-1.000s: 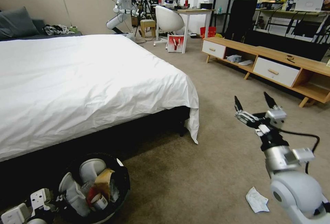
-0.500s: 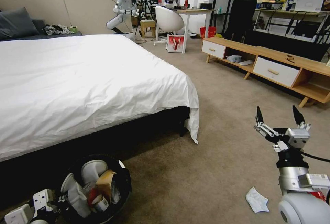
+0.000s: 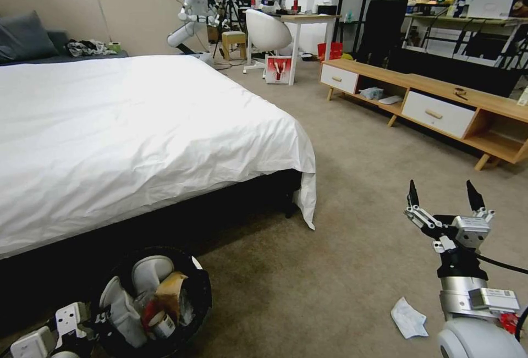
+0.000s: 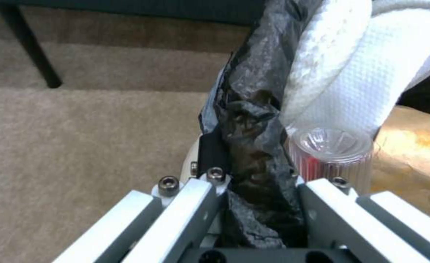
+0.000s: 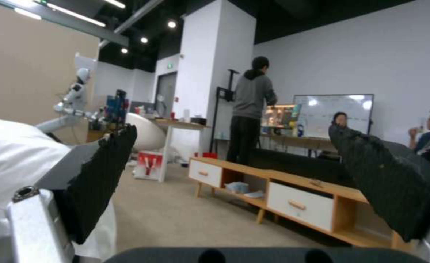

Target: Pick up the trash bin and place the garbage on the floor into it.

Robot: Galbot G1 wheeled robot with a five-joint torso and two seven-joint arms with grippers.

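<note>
The left gripper (image 4: pixel 254 204) is clamped on the black-lined rim of the bin (image 3: pixel 195 286), by the bed's (image 3: pixel 137 127) foot; tissues, a paper bag and a cup lie inside. One tissue (image 3: pixel 408 318) lies on the carpet (image 3: pixel 341 193) beside the right gripper (image 3: pixel 443 198), its fingers apart.

To my left I see a bed (image 3: pixel 137 127) under a white sheet, one sheet corner hanging down at the foot. A grey pillow (image 3: pixel 22 36) lies at its far end. On my right a low wooden cabinet (image 3: pixel 440 105) with white drawers stands on the open floor. Farther back stand a white chair (image 3: pixel 268 31), a desk (image 3: pixel 308 17) and a red-and-white bag (image 3: pixel 278 68) leaning by the desk leg.
</note>
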